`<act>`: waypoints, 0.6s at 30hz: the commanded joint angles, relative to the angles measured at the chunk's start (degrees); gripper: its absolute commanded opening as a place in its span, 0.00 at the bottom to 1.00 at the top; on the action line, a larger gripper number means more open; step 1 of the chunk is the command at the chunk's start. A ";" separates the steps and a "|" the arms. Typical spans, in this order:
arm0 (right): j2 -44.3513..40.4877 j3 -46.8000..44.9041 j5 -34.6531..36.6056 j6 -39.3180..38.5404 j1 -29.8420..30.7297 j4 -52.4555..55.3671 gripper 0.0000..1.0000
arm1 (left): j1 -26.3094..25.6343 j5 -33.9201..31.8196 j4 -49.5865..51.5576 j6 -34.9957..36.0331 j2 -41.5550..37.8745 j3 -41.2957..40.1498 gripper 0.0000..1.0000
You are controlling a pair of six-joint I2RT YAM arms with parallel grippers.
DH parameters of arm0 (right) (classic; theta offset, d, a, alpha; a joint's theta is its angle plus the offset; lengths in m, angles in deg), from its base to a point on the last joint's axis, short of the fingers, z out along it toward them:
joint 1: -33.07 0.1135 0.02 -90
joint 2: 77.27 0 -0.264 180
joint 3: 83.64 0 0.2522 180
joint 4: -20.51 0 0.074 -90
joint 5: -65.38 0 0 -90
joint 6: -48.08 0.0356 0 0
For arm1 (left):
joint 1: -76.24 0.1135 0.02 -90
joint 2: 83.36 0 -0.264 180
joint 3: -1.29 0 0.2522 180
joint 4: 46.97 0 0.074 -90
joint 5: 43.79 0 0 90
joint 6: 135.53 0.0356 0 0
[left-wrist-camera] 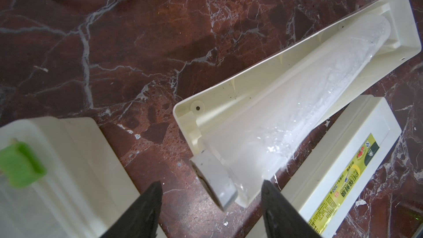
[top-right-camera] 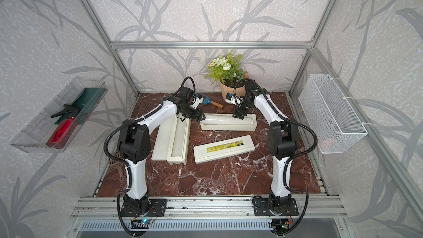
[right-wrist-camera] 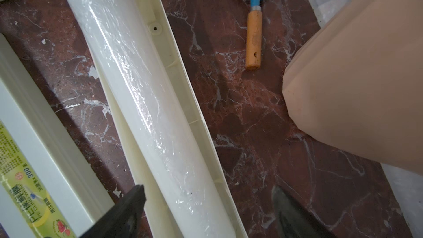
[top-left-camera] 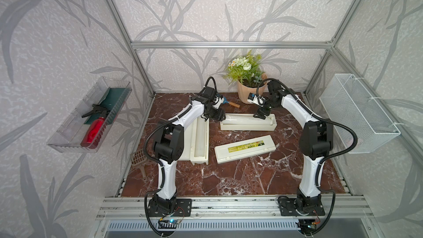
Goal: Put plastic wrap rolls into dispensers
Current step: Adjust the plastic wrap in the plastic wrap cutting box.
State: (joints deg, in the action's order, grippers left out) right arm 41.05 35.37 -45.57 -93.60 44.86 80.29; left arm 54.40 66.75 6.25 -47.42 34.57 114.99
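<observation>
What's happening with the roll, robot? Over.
Left tool open, right tool open, one over each end of the roll. Roll lying in the far box, gray end poking over the end wall. Lid lies apart on the table.

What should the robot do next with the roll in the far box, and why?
Probably the left gripper should nudge the grey end of the roll down into the open dispenser: that end seems to rest on its end wall, and the open jaws flank it.
</observation>
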 commanded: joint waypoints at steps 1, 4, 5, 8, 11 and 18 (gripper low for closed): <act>1.35 0.85 3.80 5.82 -1.21 -1.12 0.85 | -0.65 -0.25 2.99 0.65 1.68 2.80 0.68; 3.29 2.97 1.50 17.11 -5.81 -1.34 0.82 | -0.74 0.03 4.76 1.16 2.96 4.82 0.65; 3.86 3.39 1.51 20.07 -7.13 -0.88 0.81 | -0.74 0.39 5.26 1.36 3.34 5.41 0.62; 3.85 2.11 0.60 27.72 -10.45 -0.67 0.78 | -0.92 1.23 6.41 1.63 4.19 6.56 0.55; 0.95 -3.31 -2.43 28.50 -11.10 -2.44 0.77 | -0.91 2.32 6.26 1.87 4.46 6.37 0.52; -2.86 -11.83 -9.40 19.36 -10.57 -8.88 0.78 | -1.01 6.56 7.23 3.56 6.20 8.57 0.44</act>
State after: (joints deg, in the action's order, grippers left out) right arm 41.07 24.07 -49.44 -71.17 32.99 73.73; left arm 54.09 69.74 11.52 -45.52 38.46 121.70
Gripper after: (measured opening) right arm 0.777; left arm 0.446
